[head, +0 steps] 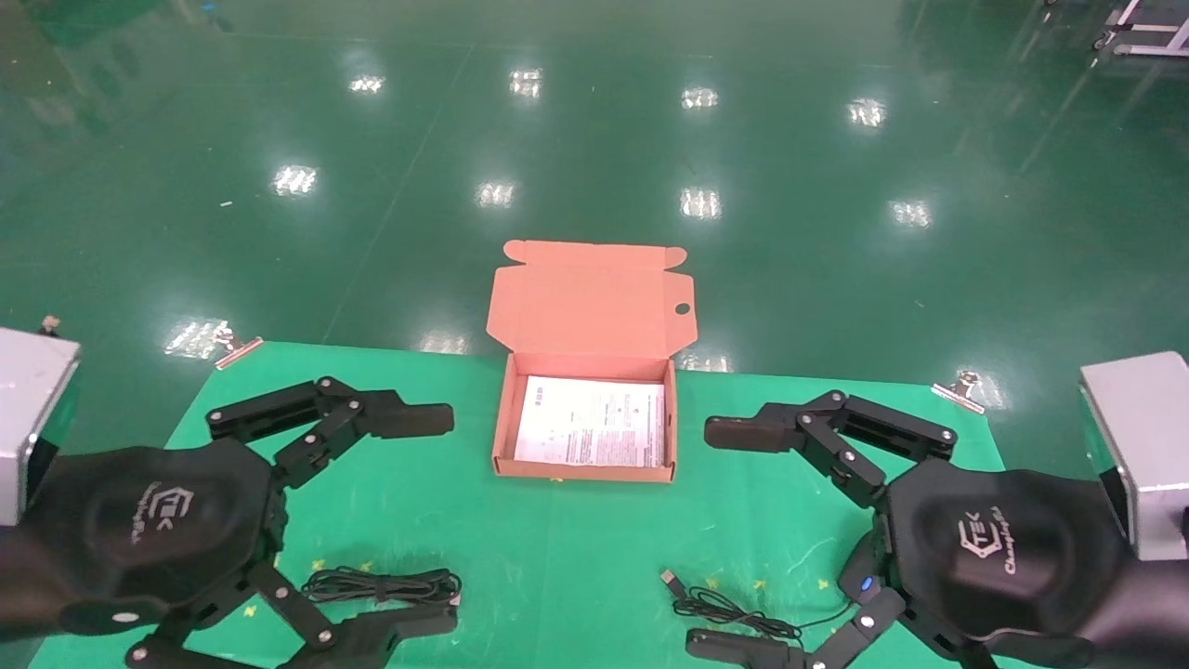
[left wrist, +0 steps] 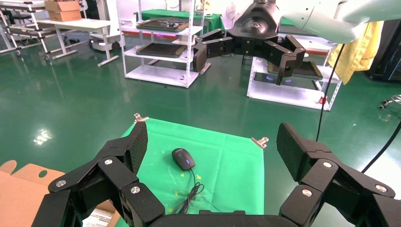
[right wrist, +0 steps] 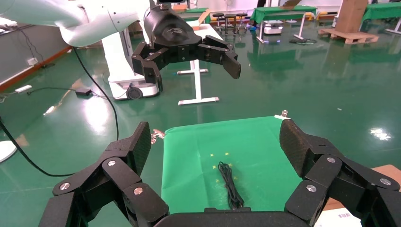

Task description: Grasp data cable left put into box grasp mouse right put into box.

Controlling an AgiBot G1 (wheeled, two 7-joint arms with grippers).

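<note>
I see a bright green cloth [head: 576, 530] spread flat over the work surface, pinned at its far corners by small metal binder clips [head: 238, 347]. Beyond it lies a glossy dark green floor [head: 594, 139], where white metal shelving racks [left wrist: 158, 42] stand.

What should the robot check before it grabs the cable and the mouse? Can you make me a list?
1. Box lid open: ok. The box has its flap up, and only a white printed sheet shows inside.
2. Left hand open: ok. The left hand is spread wide above the green mat.
3. Data cable reachable: ok. The data cable lies bundled on the mat near the left hand.
4. Right hand open: ok. The right hand is spread wide.
5. Mouse located: ok. The mouse sits on the mat; the head view shows it partly hidden by the right hand.
6. Cord clear of the right hand's fingers: cannot tell.
</note>
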